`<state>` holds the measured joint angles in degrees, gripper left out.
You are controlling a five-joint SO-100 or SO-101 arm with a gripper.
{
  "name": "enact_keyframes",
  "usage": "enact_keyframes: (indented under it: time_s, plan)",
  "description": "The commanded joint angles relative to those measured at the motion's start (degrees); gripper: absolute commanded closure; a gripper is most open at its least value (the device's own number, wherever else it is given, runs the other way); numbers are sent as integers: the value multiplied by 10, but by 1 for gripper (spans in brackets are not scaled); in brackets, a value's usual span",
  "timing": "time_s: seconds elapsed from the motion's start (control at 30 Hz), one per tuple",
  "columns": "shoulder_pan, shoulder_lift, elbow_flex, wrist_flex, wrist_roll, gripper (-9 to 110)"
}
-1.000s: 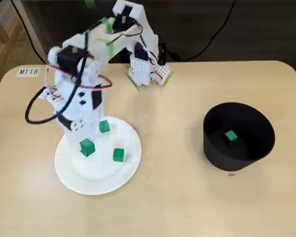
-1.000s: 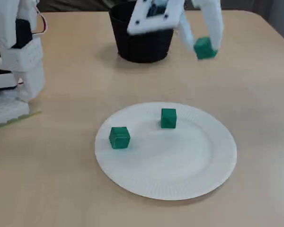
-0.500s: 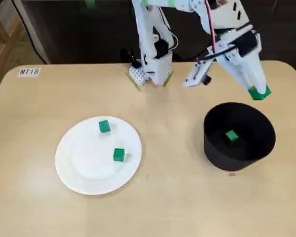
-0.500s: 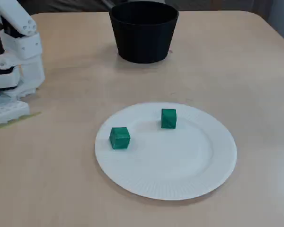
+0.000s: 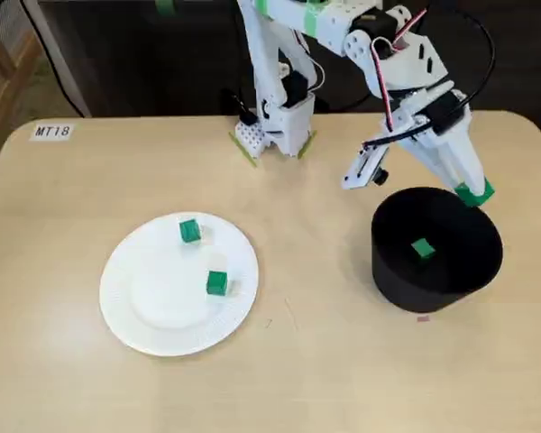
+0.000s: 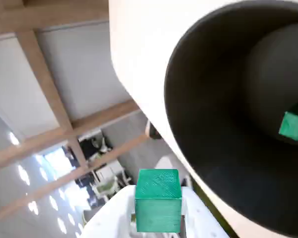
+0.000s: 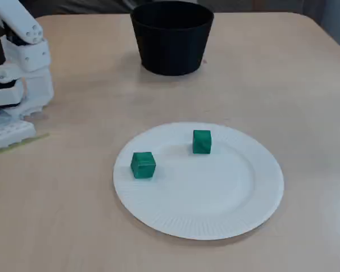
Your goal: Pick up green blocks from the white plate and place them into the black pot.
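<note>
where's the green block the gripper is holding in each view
A fixed view: green block at right, by the black pot's upper-right rim.
Wrist view: bottom centre, lower left of the pot.
A fixed view: not in it; the pot sits top centre.
Shared landmark: the black pot.

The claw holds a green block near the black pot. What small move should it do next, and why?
Probably shift the claw a little inward over the black pot before opening: the held green block hangs above the pot's rim, not the middle, and might bounce out.
</note>
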<state>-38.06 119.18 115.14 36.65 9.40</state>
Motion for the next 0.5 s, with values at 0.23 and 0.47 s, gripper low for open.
enact_keyframes:
  time_s: [0.23, 0.47]
  plan:
    - [75, -43, 0, -18, -18, 104]
    - [77, -42, 0, 20, -59, 71]
